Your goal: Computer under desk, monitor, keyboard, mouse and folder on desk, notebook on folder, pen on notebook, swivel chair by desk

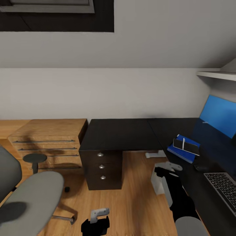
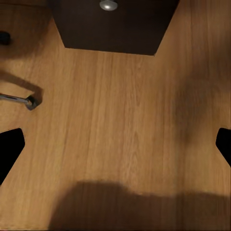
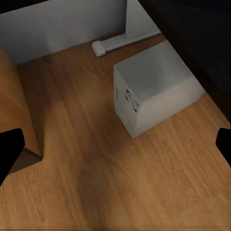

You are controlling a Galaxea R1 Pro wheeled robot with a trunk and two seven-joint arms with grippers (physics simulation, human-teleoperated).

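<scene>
A black L-shaped desk fills the room's corner. On its right wing, at 3 o'clock in the head view, a plain blue panel stands; a keyboard lies at 4 o'clock, and a blue folder carries a dark notebook and white pen. A grey computer sits on the wooden floor beside the desk. The grey swivel chair is at 8 o'clock. The left gripper and right gripper both hang spread apart, empty, over the floor.

Matt dark wood desk, metal drawer knobs; warm wood-grain floor — smooth; matt grey computer
</scene>
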